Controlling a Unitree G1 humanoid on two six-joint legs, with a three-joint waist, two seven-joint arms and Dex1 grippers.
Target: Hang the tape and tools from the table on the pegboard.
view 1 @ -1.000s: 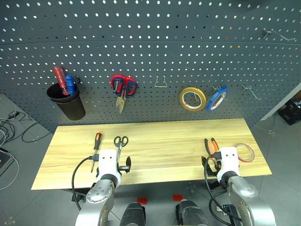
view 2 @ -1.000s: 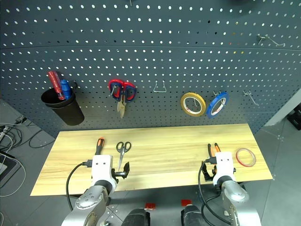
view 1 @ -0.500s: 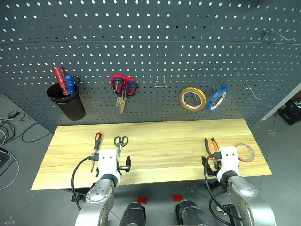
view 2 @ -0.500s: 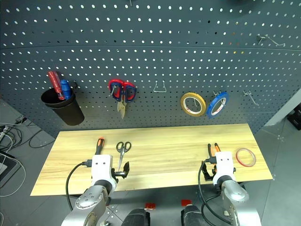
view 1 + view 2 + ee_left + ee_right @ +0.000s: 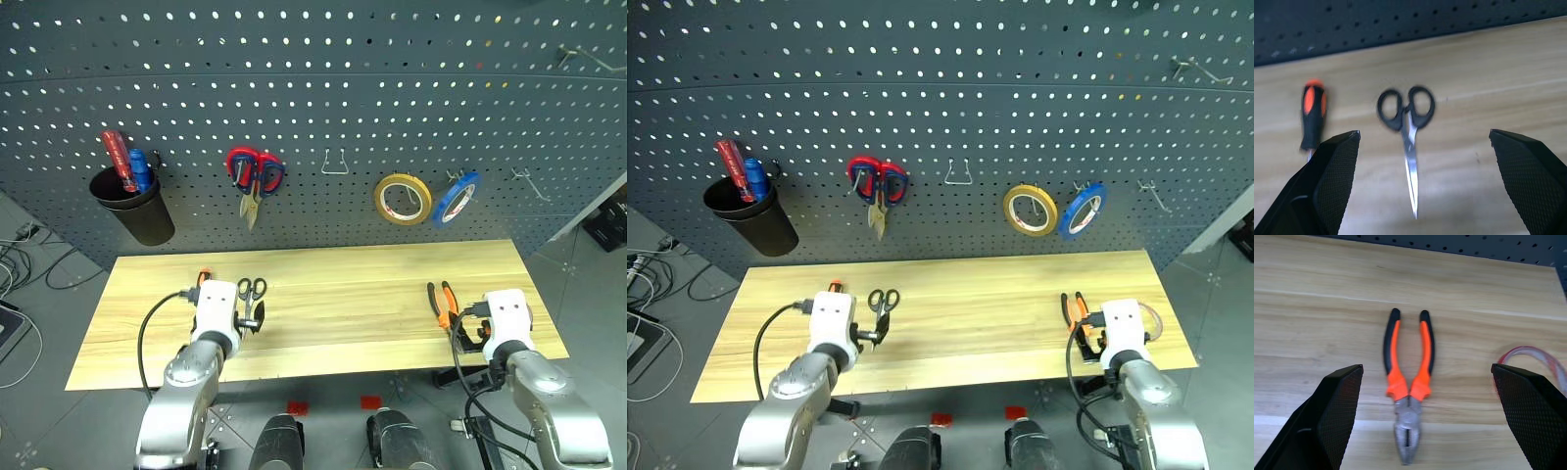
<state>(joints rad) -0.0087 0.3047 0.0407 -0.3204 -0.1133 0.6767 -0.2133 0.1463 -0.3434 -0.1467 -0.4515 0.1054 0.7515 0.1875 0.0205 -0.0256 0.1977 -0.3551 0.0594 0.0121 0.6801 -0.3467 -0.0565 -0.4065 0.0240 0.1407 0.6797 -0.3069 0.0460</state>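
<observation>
On the pale wood table [image 5: 343, 284], small black-handled scissors [image 5: 1408, 127] lie beside the orange-and-black screwdriver [image 5: 1313, 115]. My left gripper [image 5: 1423, 134] is open just short of them, with the scissors in line between its fingers. At the right end lie the orange-and-black pliers [image 5: 1408, 382], handles toward the dark grey pegboard [image 5: 313, 88]. The red-edged ring of tape [image 5: 1533, 357] lies just right of them. Open as well, my right gripper [image 5: 1427, 367] hovers near the table's front edge over the pliers' jaw end. Nothing is held.
On the pegboard hang a black cup [image 5: 134, 208] with red and blue screwdrivers, red-handled snips [image 5: 253, 181], a yellow roll [image 5: 402, 199] and a blue roll [image 5: 454, 201]. A bare wire hook [image 5: 335, 164] sits between snips and yellow roll, another [image 5: 529, 183] at the right.
My left gripper has moved forward and up toward the scissors. My right gripper has shifted right and risen, toward the tape. Both stay open. The camera has tilted slightly.
</observation>
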